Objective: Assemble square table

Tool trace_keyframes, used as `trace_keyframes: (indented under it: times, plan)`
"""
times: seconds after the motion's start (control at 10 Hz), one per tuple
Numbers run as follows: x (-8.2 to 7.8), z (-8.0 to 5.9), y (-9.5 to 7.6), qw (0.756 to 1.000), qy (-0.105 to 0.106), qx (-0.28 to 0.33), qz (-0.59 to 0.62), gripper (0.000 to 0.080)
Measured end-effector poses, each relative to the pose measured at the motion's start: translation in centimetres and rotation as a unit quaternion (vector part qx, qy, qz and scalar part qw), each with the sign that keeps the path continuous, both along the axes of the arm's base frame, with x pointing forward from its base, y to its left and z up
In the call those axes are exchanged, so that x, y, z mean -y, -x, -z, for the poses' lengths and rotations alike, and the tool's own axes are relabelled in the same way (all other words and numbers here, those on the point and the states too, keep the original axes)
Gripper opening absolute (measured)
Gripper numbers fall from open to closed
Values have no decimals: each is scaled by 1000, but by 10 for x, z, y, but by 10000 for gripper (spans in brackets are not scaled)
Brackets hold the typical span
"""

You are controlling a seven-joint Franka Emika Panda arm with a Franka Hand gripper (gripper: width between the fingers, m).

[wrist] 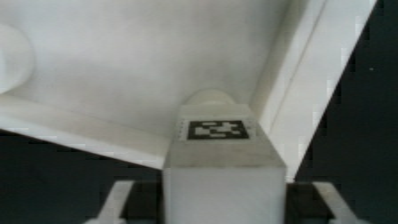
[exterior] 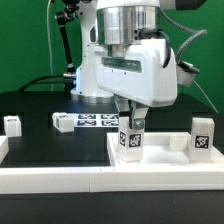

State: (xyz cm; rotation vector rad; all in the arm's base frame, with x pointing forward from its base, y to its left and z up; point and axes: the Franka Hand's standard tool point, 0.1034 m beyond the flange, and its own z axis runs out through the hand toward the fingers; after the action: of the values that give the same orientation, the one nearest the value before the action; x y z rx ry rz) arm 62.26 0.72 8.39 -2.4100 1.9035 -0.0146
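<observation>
White plastic tabletop is lying rims up on the black table, toward the exterior view's right. The gripper is clamping its jaws on the held leg, keeping it upright inside the tabletop close to a rim corner; contact with the floor is unclear. A second leg is standing by the tabletop's near edge on the exterior view's right. A third leg and a fourth leg are sitting apart on the exterior view's left, the fourth just beside the marker board
</observation>
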Motion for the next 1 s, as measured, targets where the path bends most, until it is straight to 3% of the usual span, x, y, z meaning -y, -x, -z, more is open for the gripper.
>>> trace_keyframes:
  times: [0.4,1.0]
  plan:
    - [1,1,-1,983,-18,-2,181,290]
    - [0,1,-1,978,-25,-3,205,290]
